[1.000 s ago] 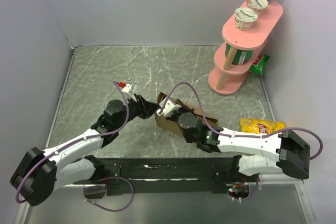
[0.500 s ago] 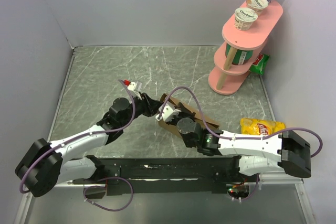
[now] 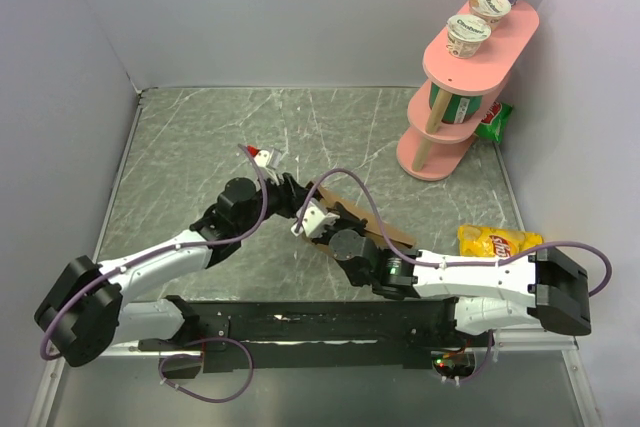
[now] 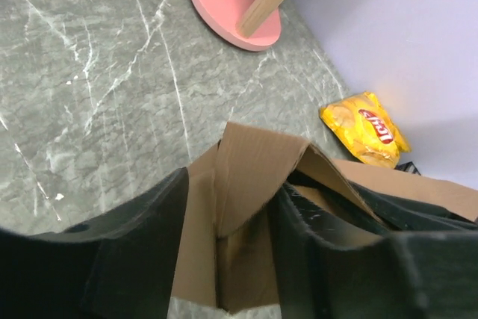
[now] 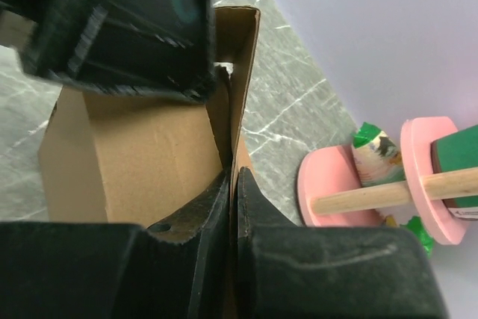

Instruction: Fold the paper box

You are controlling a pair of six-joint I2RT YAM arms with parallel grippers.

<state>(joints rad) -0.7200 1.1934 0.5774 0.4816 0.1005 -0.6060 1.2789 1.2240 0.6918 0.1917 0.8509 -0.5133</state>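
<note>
The paper box (image 3: 377,226), plain brown cardboard, stands half-formed in the middle of the table, mostly hidden under both arms. My left gripper (image 3: 297,199) is at its left end. In the left wrist view the jaws of the left gripper (image 4: 228,207) stand open, astride a folded corner flap of the box (image 4: 254,162). My right gripper (image 3: 318,221) reaches in from the right. In the right wrist view the right gripper (image 5: 233,178) is shut on the thin edge of an upright box wall (image 5: 142,147), and the left gripper's black finger (image 5: 127,28) sits just above the wall.
A pink tiered stand (image 3: 465,87) with yogurt cups (image 3: 468,35) stands at the back right, a green packet (image 3: 495,119) beside it. A yellow chip bag (image 3: 497,240) lies right of the box. Walls close in the table on three sides.
My left arm has pushed right and forward against the box's left end, and its jaws have widened. The right gripper has shifted slightly back toward me, still pinching the wall.
</note>
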